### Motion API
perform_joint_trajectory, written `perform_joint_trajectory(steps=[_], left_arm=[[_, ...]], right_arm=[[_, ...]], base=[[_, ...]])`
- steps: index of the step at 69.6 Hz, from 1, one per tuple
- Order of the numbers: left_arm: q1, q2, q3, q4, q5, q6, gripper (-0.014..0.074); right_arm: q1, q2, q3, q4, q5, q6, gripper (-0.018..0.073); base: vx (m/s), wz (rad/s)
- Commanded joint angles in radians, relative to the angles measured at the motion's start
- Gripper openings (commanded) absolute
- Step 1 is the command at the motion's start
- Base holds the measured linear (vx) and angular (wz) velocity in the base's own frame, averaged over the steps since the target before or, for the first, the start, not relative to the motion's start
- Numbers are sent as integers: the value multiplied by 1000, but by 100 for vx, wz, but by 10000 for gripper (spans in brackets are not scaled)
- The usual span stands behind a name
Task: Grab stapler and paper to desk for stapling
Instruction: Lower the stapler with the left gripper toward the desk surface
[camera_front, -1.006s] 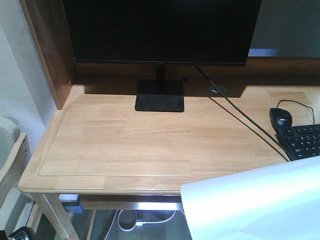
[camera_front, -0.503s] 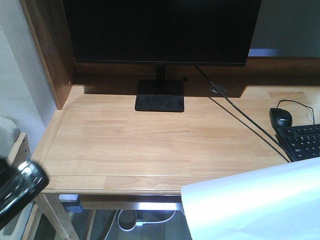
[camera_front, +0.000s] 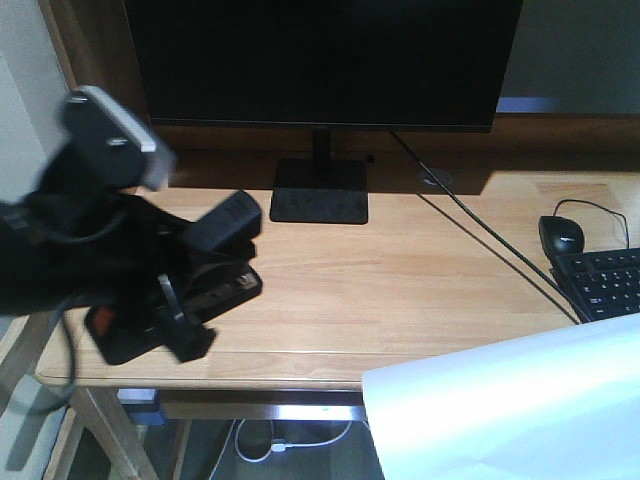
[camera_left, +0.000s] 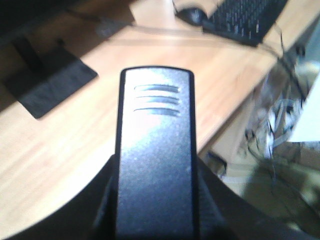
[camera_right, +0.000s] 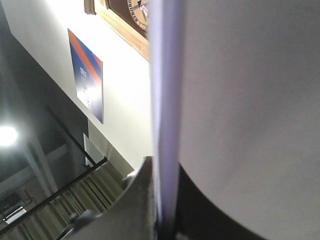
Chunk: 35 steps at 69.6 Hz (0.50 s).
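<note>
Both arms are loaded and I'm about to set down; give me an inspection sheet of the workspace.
Surface: desk, light wood, raised rim.
Job's things: stapler over the desk's left front, contact unclear; paper held at front right.
Clutter: monitor on stand at back; mouse, keyboard at right.
Grippers: left gripper shut on stapler; right gripper shut on paper.
Cables: cable running from monitor diagonally across desk; wires below desk.
Surroundings: poster on wall.

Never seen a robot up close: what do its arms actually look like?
The left arm is black and bulky, with a pale grey box on top and black cables looping off it. Of the right gripper only dark fingers show.
</note>
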Motion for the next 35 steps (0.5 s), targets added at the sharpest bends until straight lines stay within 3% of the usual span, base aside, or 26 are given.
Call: perform_joint_trajectory(steps=[1,6,14,26,35], left_arm=[[22,78,-95,-70,-62,59,-6],[44,124,-119,-117,-60,105,-6],[89,199,-142,-266,-44,244,-6],[161,321,-144,-549,56,563,-6],[241,386,-144,-714,110,715,-6]], right_arm=[[2,12,5,4,-53,-15,-10],[2,12,5,4,-53,-15,-10],[2,12,5,4,-53,-15,-10],[2,12,5,4,-53,-15,-10],[2,12,5,4,-53,-15,-10]], base=[[0,0],[0,0],[0,0],[0,0],[0,0]])
